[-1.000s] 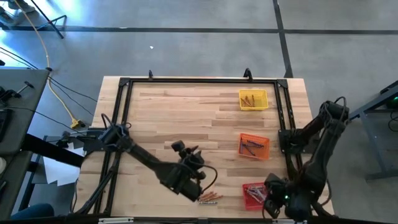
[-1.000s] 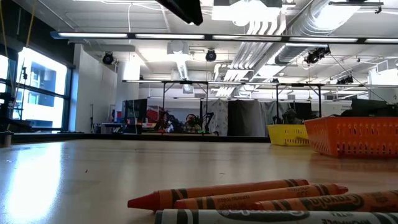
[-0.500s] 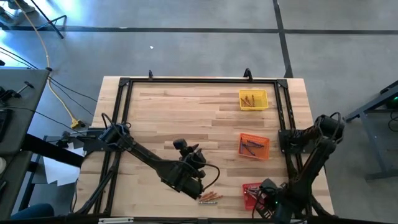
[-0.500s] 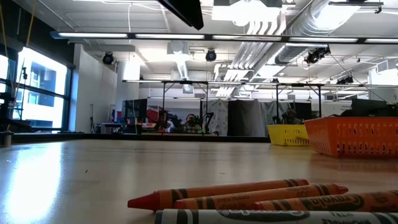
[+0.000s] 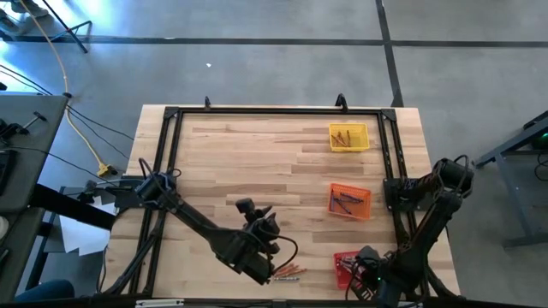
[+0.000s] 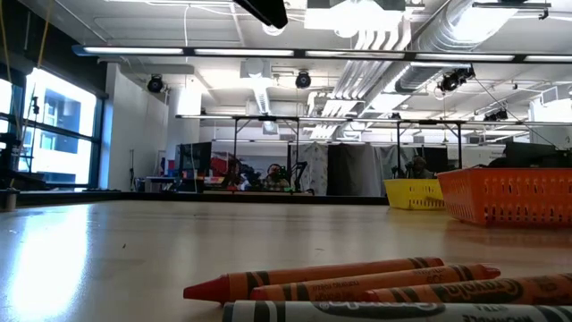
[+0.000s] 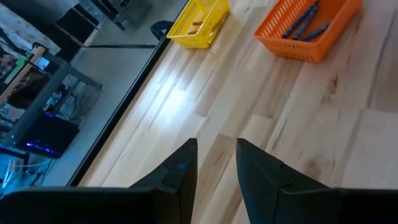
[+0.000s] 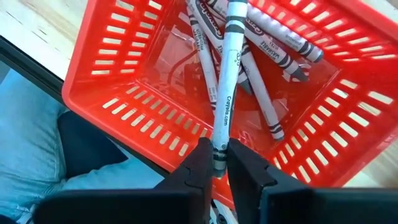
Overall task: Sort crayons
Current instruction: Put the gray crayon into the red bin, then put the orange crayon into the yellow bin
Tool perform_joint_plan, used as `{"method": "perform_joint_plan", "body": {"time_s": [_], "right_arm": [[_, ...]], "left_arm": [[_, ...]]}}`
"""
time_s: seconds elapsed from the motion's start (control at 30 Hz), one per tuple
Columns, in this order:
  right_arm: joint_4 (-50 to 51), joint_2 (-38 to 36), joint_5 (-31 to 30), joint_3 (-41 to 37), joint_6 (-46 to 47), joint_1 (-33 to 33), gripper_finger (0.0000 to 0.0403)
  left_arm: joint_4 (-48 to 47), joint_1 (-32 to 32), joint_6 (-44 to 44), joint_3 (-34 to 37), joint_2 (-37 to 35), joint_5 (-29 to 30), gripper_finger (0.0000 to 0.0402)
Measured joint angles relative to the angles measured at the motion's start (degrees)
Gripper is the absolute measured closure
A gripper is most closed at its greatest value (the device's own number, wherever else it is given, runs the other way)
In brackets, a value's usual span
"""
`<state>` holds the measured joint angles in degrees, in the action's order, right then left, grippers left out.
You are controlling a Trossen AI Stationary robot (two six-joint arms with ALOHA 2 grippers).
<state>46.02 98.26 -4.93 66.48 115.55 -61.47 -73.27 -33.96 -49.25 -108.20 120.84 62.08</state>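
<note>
**Centre and back-left open; near-right edge crowded**

Tabletop (image 5: 248, 145) bare wood across the left, centre and back. Right side blocked by three baskets in a line: yellow basket (image 5: 348, 137) at back, orange basket (image 5: 350, 201) in the middle, red basket (image 5: 348, 267) at the near edge. Gaps between baskets passable. Loose crayons (image 5: 288, 273) lie near the front edge beside the left claw (image 5: 267, 272). Right claw (image 8: 214, 167) sits over the red basket. Black frame (image 5: 274, 111) rims the tabletop.

An industrial lab: exposed ceiling ducts (image 6: 429, 45), concrete floor (image 5: 257, 68), framed workbench (image 5: 257, 162).
</note>
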Motion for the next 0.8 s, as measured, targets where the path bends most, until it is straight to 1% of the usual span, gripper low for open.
{"method": "perform_joint_plan", "body": {"time_s": [0.2,0.37,0.47,0.53,0.63,0.8], "right_arm": [[-0.02,0.0,0.0,0.0,-0.03,0.0,0.0343],[-0.26,0.0,0.98,0.0,-0.04,-0.01,0.0333],[-0.47,-0.25,1.77,0.0,-0.34,0.0,0.0332],[-0.75,-0.91,1.67,0.0,-1.25,0.0,0.0332],[-0.72,-2.72,-1.62,0.0,-3.55,0.0,0.0332],[-0.79,-6.09,-14.95,0.02,-11.34,0.07,0.0332]], "left_arm": [[0.73,-0.34,-0.02,0.0,0.0,-1.03,0.0306],[1.27,-0.35,-0.04,0.0,0.0,-2.02,0.0306],[1.32,-0.31,0.03,0.0,0.0,-5.09,0.0306],[1.62,-0.31,1.46,-0.01,0.0,-9.33,0.0306],[4.26,-0.35,5.11,0.0,0.0,-16.46,0.0306],[15.38,-0.43,13.13,0.0,0.0,-23.9,0.0306]]}}
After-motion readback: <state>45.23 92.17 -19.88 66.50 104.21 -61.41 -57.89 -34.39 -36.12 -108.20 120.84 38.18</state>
